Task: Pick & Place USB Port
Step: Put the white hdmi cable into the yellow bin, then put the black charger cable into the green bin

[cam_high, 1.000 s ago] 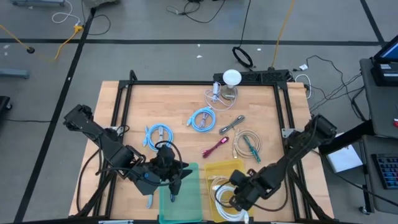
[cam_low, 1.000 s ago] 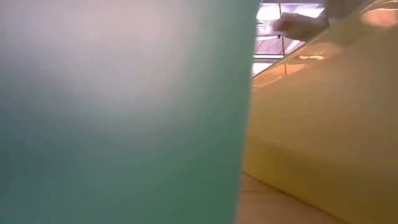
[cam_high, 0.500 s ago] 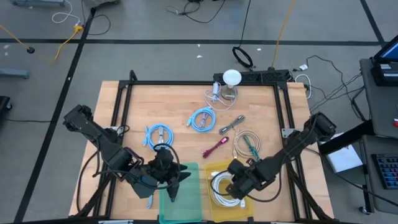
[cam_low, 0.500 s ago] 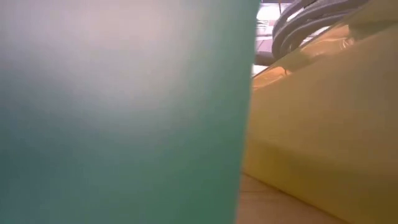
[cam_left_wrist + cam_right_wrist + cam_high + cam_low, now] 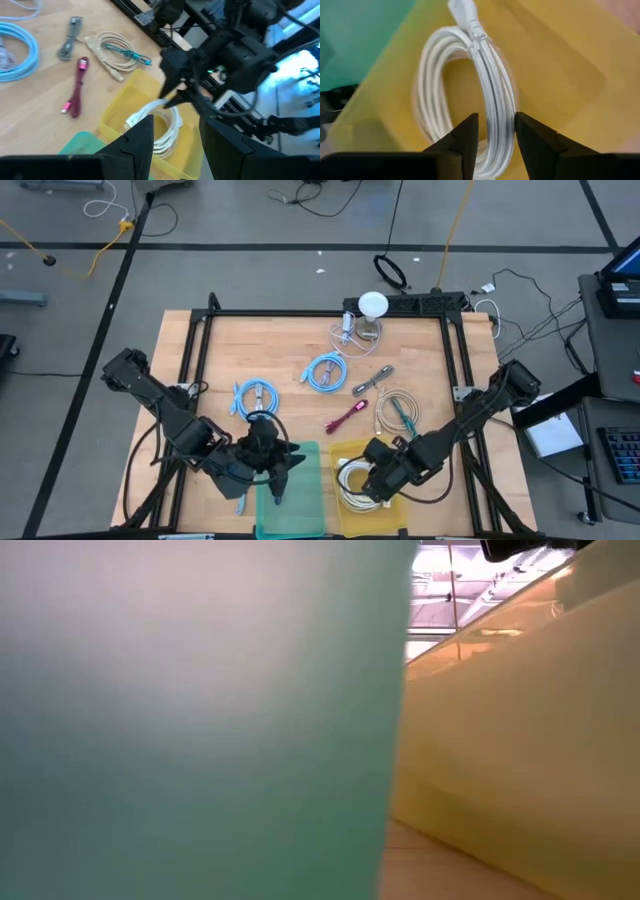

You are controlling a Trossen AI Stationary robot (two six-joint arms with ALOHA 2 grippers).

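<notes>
High view: right gripper (image 5: 362, 477) over the yellow bin (image 5: 352, 450), lower centre; white coiled cable (image 5: 352, 483) lies inside. Left gripper (image 5: 278, 480) waits above the green bin (image 5: 310, 500) beside it.

Right wrist view: fingers (image 5: 464, 131) spread either side of the coil (seemingly not pinching it), so I judge release is under way.

Low view: mostly bin walls.

Next: lift clear, pick another cable from the table (image 5: 290, 350).

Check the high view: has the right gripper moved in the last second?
Yes. The right gripper has shifted up the picture over the yellow bin, from its near edge toward the bin's middle, above the white cable.
</notes>
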